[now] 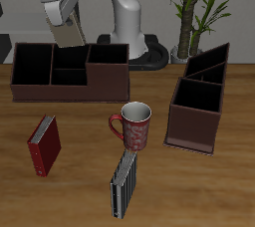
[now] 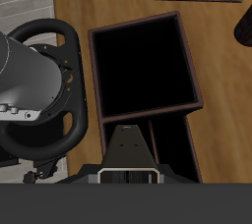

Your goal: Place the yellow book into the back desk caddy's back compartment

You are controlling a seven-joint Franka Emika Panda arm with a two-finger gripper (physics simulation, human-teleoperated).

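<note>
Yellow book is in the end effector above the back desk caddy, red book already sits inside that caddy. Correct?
Not quite. The red book is not in the back desk caddy. It is out on the table, nearer the front edge, as the exterior view shows. The rest holds: the end effector holds the yellow book above that caddy.

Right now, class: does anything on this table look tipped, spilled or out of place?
Nothing stands out. The mug, red book, striped book and end-on caddy stand upright, and nothing is spilled. The gripper holds the yellow book over the back caddy.
</note>
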